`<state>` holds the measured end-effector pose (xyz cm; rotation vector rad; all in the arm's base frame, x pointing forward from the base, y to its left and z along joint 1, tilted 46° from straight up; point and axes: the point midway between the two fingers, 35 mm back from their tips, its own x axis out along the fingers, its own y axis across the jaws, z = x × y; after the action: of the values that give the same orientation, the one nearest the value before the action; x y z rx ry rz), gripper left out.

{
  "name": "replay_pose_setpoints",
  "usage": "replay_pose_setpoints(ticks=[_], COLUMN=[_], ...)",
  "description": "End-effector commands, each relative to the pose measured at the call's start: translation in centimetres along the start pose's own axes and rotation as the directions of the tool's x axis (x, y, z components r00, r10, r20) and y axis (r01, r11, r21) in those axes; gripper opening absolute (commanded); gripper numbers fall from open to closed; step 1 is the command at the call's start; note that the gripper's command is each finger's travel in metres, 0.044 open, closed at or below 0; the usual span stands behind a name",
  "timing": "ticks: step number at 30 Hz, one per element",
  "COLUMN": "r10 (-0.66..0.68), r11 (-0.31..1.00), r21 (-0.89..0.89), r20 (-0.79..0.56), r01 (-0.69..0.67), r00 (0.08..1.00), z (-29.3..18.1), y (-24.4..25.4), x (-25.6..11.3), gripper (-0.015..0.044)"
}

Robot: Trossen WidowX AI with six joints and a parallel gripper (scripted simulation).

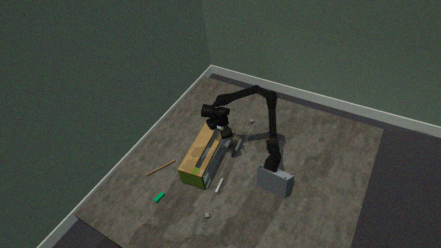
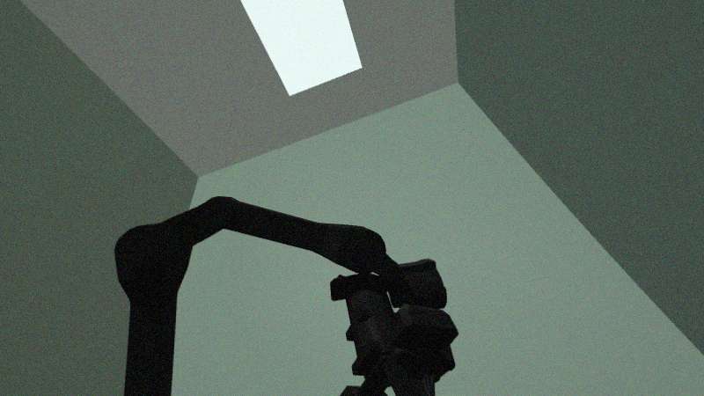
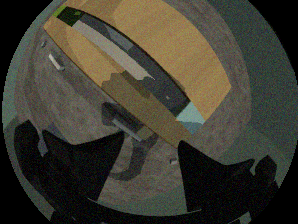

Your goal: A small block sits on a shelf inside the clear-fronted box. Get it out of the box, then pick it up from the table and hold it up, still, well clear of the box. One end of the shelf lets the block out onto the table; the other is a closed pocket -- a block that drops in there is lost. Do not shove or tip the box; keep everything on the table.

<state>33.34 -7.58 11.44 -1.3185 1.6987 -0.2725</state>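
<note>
The box [image 1: 194,149] [image 3: 167,30] has a tan top with a long slot, a green end [image 1: 191,179] and a light-blue patch [image 3: 191,118] on its top at the other end. Its clear front faces the arm's base. I cannot make out the block on the shelf; the top, dark slot and glare hide it. My gripper [image 1: 219,128] [image 3: 152,138] is partly open and empty, above the light-blue end of the box. A small olive-tan patch [image 1: 236,139] [image 3: 146,133] shows on the table beside the front; I cannot tell whether it is a block.
A pale bar [image 1: 237,145] [image 3: 127,129] lies beside the box's front, and a white bar [image 1: 219,185] [image 3: 56,62] nearer the green end. Small grey cubes [image 1: 206,215] [image 1: 251,120], a green bar [image 1: 159,197] and an orange stick [image 1: 161,167] lie around.
</note>
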Motion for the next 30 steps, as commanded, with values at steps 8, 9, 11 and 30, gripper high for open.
replay_pose_setpoints(ticks=[8, 9, 11, 30], r10=[0.061, 0.061, 0.060, 0.022], r11=[0.066, 0.004, -0.120, -0.964], r21=[0.983, 0.985, 0.977, 0.257], r20=[0.167, 0.173, 0.186, 0.312], r01=[-0.171, -0.174, -0.178, -0.062], r00=[0.984, 0.983, 0.981, 0.950], z=[-3.0, -3.1, -3.3, -5.3], y=[-0.7, -0.7, -0.8, -1.8], x=[0.5, 0.5, 0.5, 0.4], gripper=[0.0285, 0.0285, 0.0285, 0.0285])
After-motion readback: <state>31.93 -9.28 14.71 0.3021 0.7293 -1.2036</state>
